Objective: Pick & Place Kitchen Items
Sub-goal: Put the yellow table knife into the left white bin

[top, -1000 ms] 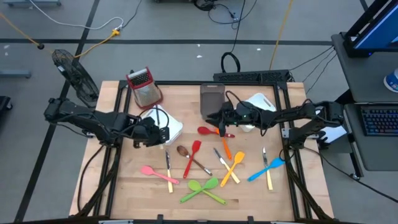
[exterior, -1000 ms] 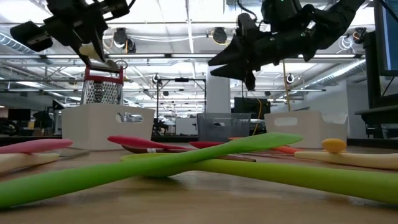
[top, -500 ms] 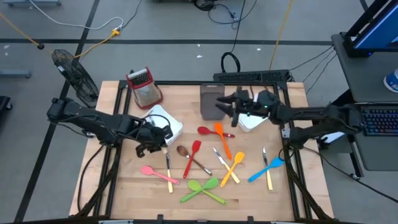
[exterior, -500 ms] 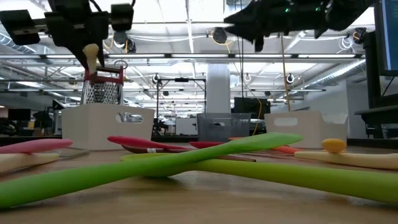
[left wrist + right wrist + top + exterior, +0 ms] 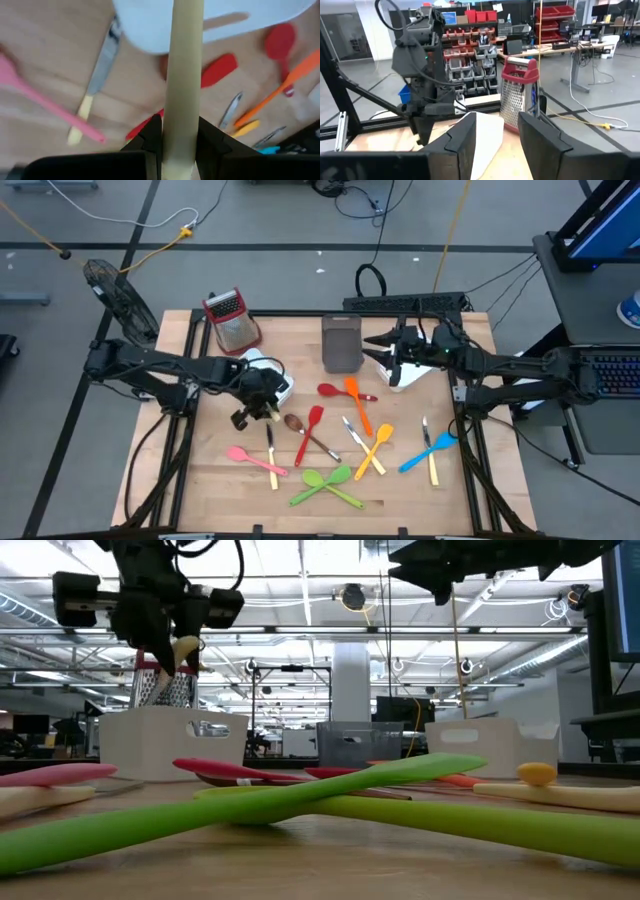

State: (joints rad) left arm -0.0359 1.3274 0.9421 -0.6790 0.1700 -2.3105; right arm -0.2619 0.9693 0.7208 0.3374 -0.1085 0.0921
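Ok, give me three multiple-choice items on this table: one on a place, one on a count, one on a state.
1. Where does the grater stand?
A. Back left corner of the table
B. Front right corner
C. Inside the grey bin

2. How many green utensils lie on the table?
A. One
B. Two
C. Four

3. What state is the left tool in?
A. Open and empty
B. Shut on a pale handle
C. Out of sight

Answers:
1. A: the grater sits at the back left of the table.
2. B: two green utensils lie crossed near the front edge.
3. B: the left tool clamps a pale handle between its fingers.
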